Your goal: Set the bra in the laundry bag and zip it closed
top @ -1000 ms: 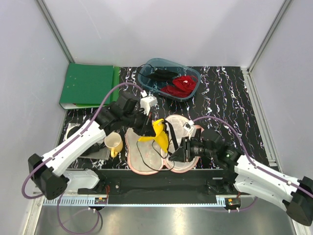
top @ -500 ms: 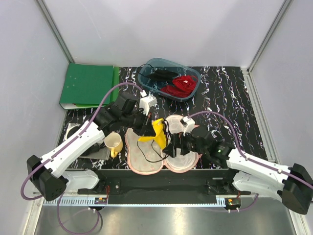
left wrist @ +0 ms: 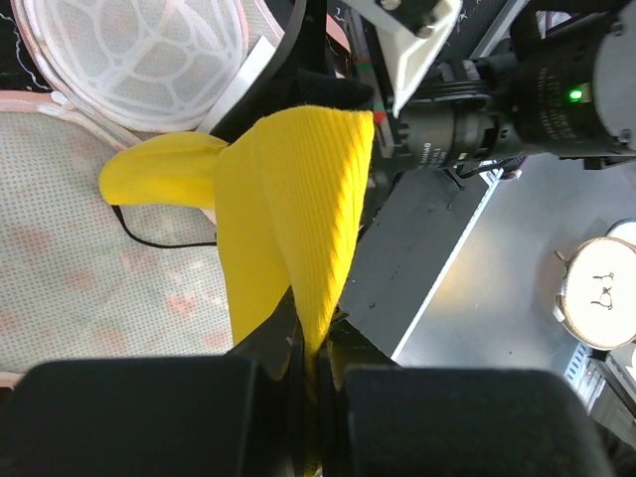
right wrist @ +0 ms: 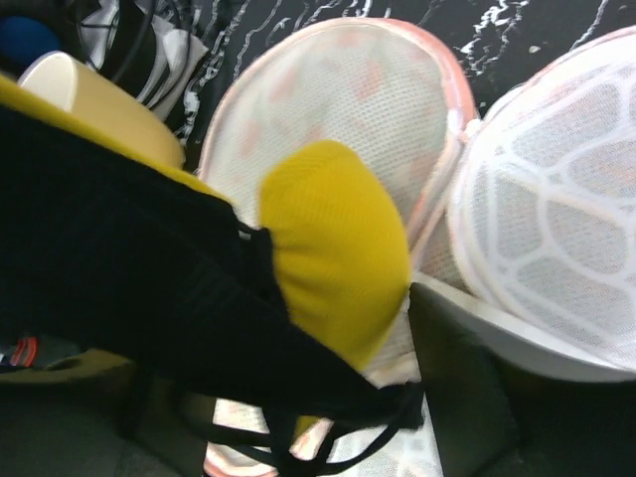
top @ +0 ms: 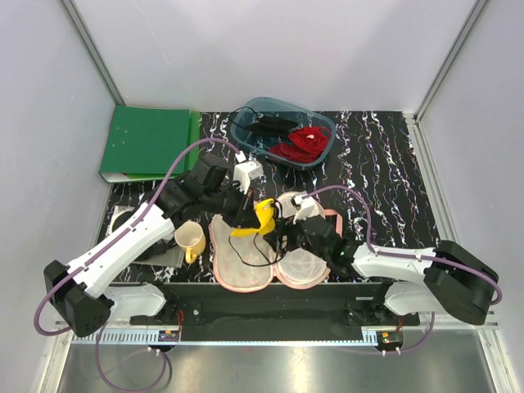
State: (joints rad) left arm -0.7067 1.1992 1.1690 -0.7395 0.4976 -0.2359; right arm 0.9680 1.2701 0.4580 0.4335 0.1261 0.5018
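Marble tabletop (top: pixel 385 172): mug (top: pixel 190 239) beside laundry bag (top: pixel 241 270), bra (top: pixel 264 214) held above

No word, number or brand can be read in any view. In the left wrist view, at 3 o'clock, a round white disc (left wrist: pixel 601 288) carries a few small dark marks, but they are too small to tell what they are.

Ribbed matt bra (left wrist: pixel 298 199), mesh laundry bag (left wrist: pixel 79 288)
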